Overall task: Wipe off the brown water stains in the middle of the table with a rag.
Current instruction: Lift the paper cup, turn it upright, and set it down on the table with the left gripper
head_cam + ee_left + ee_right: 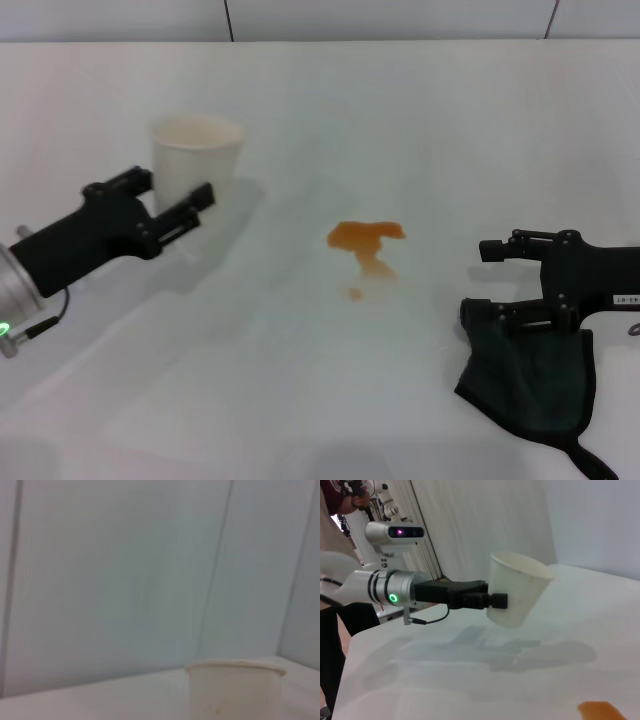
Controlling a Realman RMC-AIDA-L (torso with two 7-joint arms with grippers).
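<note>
I have the right gripper (pixel 484 278) low over the table (pixel 300 400) with its fingers spread well apart, one above the other in the head view, the lower finger (pixel 492 312) hovering above the top edge of the rag (pixel 530 385). The dark cloth spreads out beneath that finger and toward the robot's side of the table, its small loop strap (pixel 595 462) trailing at the near corner; the jaws do not pinch it, since they stand wide. The brown water stains (pixel 366 240) lie well apart from this gripper, off toward the left arm's side, an orange-brown blotch with a paler tail and a tiny droplet (pixel 353 293) nearer the robot. In the right wrist view only a corner of the blotch shows on the table. My left gripper (pixel 172 200) holds the white paper cup (pixel 196 155) off the table, fingers parted, with the cup clamped between them; the right wrist view shows those fingers right against the cup's wall.
</note>
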